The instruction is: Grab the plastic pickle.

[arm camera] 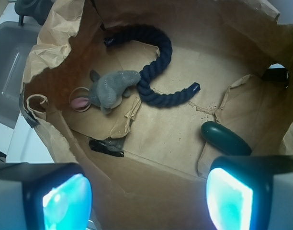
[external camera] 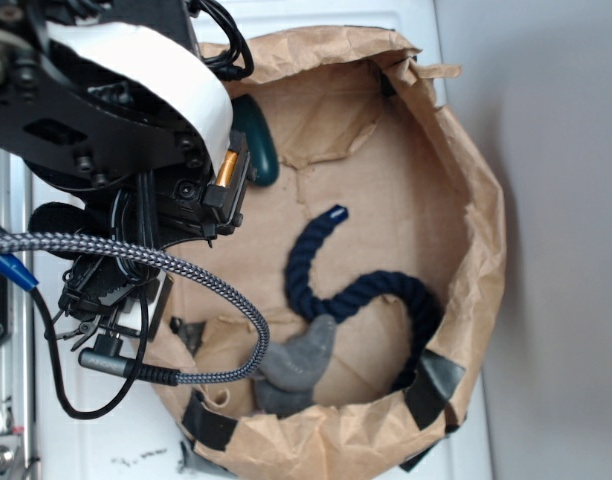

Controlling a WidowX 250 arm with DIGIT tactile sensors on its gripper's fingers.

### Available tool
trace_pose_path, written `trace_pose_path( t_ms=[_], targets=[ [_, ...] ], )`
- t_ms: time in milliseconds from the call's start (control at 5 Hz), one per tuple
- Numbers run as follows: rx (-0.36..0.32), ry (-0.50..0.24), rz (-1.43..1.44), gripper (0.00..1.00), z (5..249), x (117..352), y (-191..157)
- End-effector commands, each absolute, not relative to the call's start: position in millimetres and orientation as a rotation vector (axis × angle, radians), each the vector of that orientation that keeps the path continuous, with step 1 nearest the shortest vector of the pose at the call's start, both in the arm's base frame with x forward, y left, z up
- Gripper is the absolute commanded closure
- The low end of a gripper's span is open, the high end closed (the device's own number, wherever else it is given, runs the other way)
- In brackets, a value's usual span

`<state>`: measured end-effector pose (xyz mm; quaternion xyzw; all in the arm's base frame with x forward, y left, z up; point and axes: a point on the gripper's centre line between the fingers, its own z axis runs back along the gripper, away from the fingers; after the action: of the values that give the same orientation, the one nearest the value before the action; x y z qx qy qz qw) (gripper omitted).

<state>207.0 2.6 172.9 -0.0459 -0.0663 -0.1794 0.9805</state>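
From the wrist view I see the gripper (arm camera: 149, 196) with its two fingers (arm camera: 230, 191) spread wide apart, nothing between them, their pads glowing pale blue at the bottom edge. They hang above the near wall of a brown paper bag (arm camera: 55, 28) whose sides are rolled down into a shallow nest.

The pickle (arm camera: 225, 138) lies on the bag's floor at the right, dark green and glossy, tilted with one end toward the middle of the bag and the other running toward the right finger's edge. It sits just beyond that right finger, and I cannot tell whether the two touch. In the exterior view the pickle (external camera: 258, 150) is only partly showing, tucked against the bag's wall beside the arm (external camera: 106, 120), which covers much of it.

Farther in, a navy rope (arm camera: 158, 72) curls across the floor in a loose S, one bound end pointing toward the pickle but apart from it. A grey stuffed mouse (arm camera: 110, 88) lies against the rope's bend at the left, with a pink ear toward the bag's left wall. In the exterior view the mouse (external camera: 298, 365) rests at the bag's lower edge, touching the rope (external camera: 316, 270).

Strips of black tape (arm camera: 107, 146) patch the bag's floor and rim. The bag stands on a white surface (external camera: 556, 200), and a braided grey cable (external camera: 156, 265) loops off the arm across the bag's edge.
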Motion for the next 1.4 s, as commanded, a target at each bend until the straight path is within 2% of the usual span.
trace_pose_path(
  t_ms=[0, 200, 400, 800, 1200],
  targets=[
    [-0.022, -0.209, -0.383, 0.00, 163, 247, -7],
    [-0.005, -0.210, -0.362, 0.00, 152, 274, -5],
    [0.004, -0.206, -0.414, 0.00, 116, 295, 4],
    [-0.112, -0.208, -0.584, 0.00, 91, 306, 34],
    [-0.128, -0.212, -0.722, 0.00, 85, 299, 50]
  ],
)
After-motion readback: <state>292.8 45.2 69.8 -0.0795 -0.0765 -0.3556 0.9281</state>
